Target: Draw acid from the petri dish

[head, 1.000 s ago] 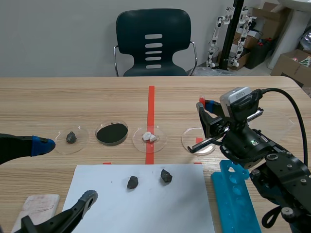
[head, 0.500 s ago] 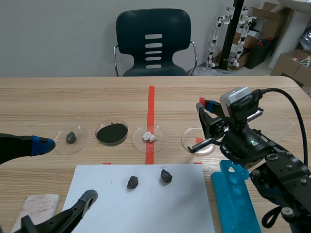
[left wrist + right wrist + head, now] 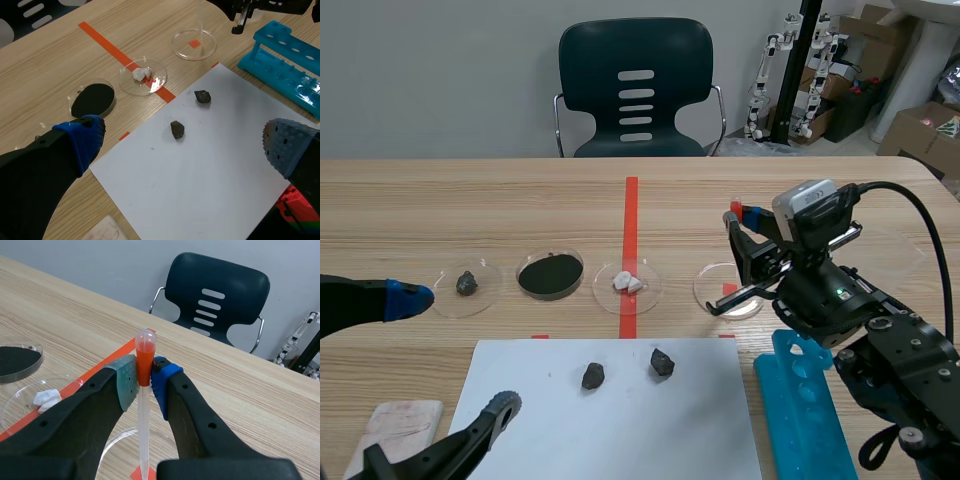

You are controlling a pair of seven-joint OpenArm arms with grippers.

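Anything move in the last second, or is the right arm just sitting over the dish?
Nothing visibly changed. The right gripper stays shut on the pipette, tip down over the clear petri dish. The left gripper stays open above the white paper.

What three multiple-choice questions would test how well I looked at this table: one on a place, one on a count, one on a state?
1. How many petri dishes stand in the row? A two; B four; C six.
2. Where do the two dark stones nearest the robot lie? A on the white paper; B inside a dish; C stacked on each other.
3. The right end effector is: A open; B shut on the pipette; C shut on a stone.
Answers: 1 B, four round dishes stand side by side. 2 A, both rest apart on the paper. 3 B, its pads press the pipette's orange bulb.
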